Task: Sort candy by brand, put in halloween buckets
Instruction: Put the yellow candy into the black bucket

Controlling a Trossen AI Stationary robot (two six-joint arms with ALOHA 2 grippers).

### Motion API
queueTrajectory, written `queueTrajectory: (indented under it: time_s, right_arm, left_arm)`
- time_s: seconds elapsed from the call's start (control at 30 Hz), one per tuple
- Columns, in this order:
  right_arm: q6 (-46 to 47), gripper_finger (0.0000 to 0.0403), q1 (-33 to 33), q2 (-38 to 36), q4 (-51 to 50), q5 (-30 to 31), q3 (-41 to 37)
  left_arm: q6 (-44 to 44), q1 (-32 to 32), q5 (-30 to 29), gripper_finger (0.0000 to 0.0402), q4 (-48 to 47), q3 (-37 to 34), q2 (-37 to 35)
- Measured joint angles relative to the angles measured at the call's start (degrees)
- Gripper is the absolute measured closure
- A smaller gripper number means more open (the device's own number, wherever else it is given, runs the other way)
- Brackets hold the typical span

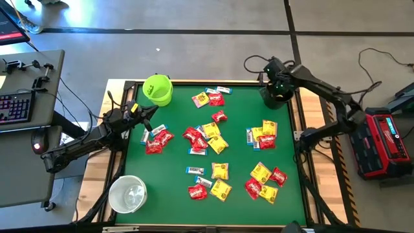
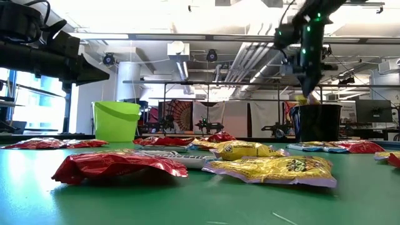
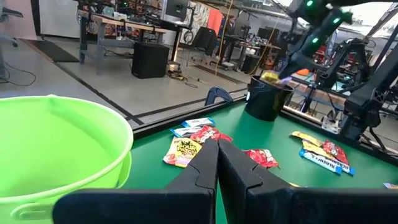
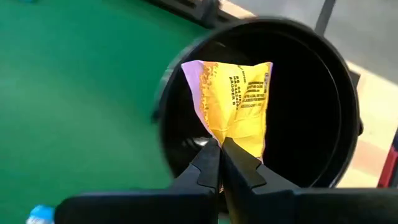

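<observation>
Over at the table's far right corner, the right gripper hangs above the round black plastic bucket, its fingers clenched on the edge of a crinkly yellow candy packet. The packet dangles straight down with its long axis upright, right over the bucket's open mouth, so letting go should drop it inside. The left gripper waits pinched shut on nothing, beside the lime green plastic bucket at the far left.
</observation>
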Motion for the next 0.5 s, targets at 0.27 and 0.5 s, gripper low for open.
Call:
queueTrajectory:
  time_s: [0.27,0.5]
  right_arm:
    - [0.51,0.0380,-4.17,2.24,1.69,0.27,-2.13]
    - [-5.14,0.0281,-3.87,2.19,-1.10,3.48,1.35]
  left_arm:
    - [-0.02,-0.01,-0.02,0.0401,0.01,-0.02,0.02]
    - [-0.02,-0.01,-0.07,0.0401,-0.01,0.00,0.02]
